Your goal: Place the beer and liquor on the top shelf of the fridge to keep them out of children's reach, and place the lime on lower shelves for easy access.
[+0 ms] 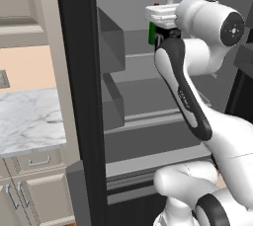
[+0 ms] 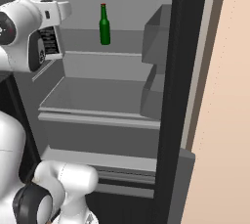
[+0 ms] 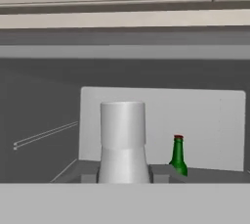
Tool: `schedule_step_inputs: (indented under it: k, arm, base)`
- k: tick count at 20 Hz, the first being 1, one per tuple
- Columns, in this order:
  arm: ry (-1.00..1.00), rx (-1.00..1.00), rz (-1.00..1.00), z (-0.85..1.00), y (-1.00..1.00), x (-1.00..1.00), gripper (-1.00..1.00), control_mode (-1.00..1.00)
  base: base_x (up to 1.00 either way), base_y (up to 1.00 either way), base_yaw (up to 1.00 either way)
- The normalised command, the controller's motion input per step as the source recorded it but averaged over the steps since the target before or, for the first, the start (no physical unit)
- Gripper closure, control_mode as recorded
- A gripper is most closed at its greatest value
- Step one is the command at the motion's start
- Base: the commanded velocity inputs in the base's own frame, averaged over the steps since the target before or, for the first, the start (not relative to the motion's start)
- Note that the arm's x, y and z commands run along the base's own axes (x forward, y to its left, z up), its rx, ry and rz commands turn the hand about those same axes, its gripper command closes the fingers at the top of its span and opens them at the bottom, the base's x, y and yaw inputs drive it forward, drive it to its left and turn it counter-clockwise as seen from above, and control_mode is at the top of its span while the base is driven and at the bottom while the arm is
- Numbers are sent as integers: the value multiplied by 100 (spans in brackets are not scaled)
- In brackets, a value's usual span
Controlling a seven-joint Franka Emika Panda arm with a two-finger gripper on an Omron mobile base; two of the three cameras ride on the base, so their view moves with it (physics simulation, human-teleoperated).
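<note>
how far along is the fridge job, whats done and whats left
Done: the beer stands upright on the top shelf of the fridge. In hand: the gripper is shut on the liquor, raised at top-shelf height in front of the open fridge, not yet set down. Left: place the liquor on that shelf, then put the lime on a lower shelf.

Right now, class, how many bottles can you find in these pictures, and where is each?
2. The beer stands upright on the top shelf of the fridge. The liquor is held in the gripper at the fridge opening. Others may be hidden behind the arm.
</note>
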Motion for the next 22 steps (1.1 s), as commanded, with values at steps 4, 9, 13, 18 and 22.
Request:
schedule_step_inputs:
  k: [4,9,13,18,22]
  arm:
    - [0,0,0,-6,3,54,100,-100]
    - [0,3,0,-15,0,60,100,-100]
    - [0,2,0,-25,0,60,100,-100]
    - [0,0,0,-24,0,57,100,-100]
    - [0,0,0,-4,1,47,100,-100]
  base:
    - [0,0,0]
    - [0,0,0]
    - [0,0,0]
    - [0,0,0]
    - [0,0,0]
